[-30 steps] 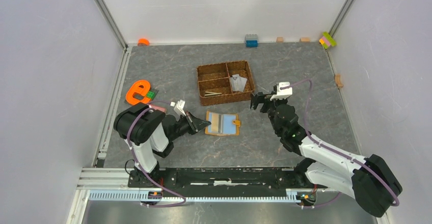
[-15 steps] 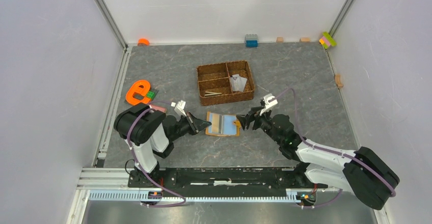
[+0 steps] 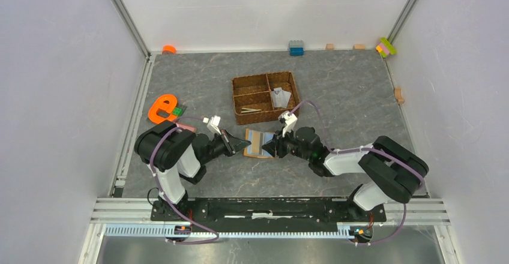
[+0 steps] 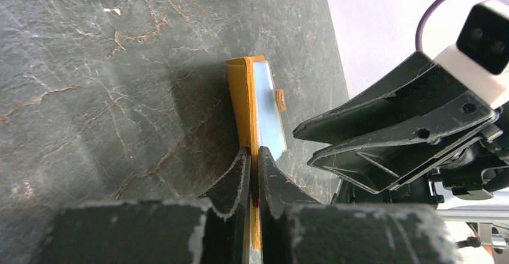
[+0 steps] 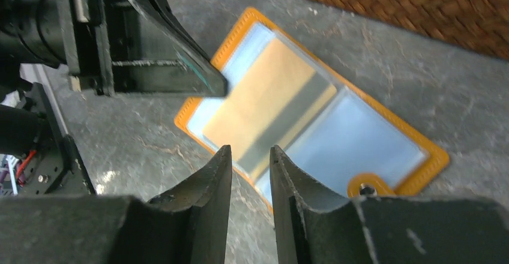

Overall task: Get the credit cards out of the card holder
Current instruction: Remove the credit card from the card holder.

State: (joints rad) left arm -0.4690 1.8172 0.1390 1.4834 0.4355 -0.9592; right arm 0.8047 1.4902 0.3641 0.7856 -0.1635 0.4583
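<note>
The orange card holder (image 3: 258,144) is held open above the table, pale blue lining up. My left gripper (image 3: 243,146) is shut on its left edge; in the left wrist view the orange edge (image 4: 243,96) runs between the fingertips (image 4: 253,156). A beige credit card (image 5: 264,105) sits in the holder's (image 5: 372,138) left slot. My right gripper (image 5: 251,153) hovers at the card's near edge, jaws a narrow gap apart with nothing between them. From above, the right gripper (image 3: 273,147) covers the holder's right half. A pale card (image 3: 279,98) and two thin beige sticks (image 3: 252,110) lie in the woven tray.
The brown woven tray (image 3: 265,78) stands just behind the holder. An orange e-shaped toy (image 3: 161,109) lies at the left. Small coloured bricks (image 3: 296,48) line the back wall and the right wall (image 3: 398,95). My two grippers face each other closely over the holder.
My right arm swung from beside the tray down and left to the card holder, and its jaws narrowed from wide open. The left gripper kept its hold on the holder's edge.
</note>
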